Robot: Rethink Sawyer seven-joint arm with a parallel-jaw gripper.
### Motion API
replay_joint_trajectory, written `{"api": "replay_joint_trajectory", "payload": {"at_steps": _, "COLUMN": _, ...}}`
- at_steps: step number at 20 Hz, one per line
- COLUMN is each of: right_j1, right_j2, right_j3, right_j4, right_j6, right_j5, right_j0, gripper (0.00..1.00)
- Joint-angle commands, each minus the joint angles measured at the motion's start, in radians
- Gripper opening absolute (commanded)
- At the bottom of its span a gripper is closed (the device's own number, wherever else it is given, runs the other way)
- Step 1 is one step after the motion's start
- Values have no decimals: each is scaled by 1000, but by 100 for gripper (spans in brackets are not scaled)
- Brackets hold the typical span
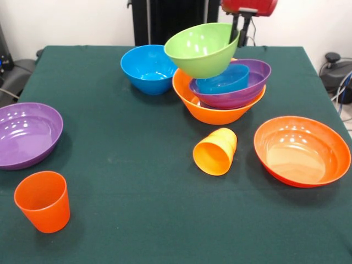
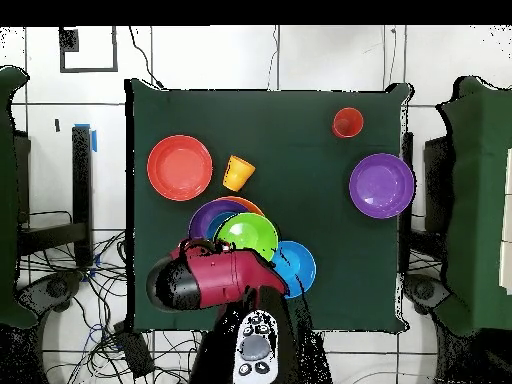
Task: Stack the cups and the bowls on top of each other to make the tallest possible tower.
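Red-orange cup [image 1: 43, 201] upright; end effector [image 1: 237, 34] grips tilted green bowl [image 1: 201, 49].

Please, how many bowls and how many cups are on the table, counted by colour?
Purple bowls: 2
Blue bowls: 2
Green bowl: 1
Yellow-orange bowl: 1
Red-orange bowl: 1
Red-orange cup: 1
Yellow-orange cup: 1
Total: 9
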Motion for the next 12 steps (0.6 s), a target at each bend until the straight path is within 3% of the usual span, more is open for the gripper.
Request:
{"api": "replay_joint_trajectory", "payload": {"at_steps": 1, "right_j1": 1, "right_j2": 64, "right_j3": -10, "right_j4": 48, "right_j6": 107, "right_j5": 107, "right_j0": 36, "gripper": 0}}
{"api": "replay_joint_trajectory", "payload": {"at_steps": 12, "right_j1": 31, "right_j2": 41, "right_j3": -21, "right_j4": 62, "right_j6": 120, "right_j5": 77, "right_j0": 76, "gripper": 0}}
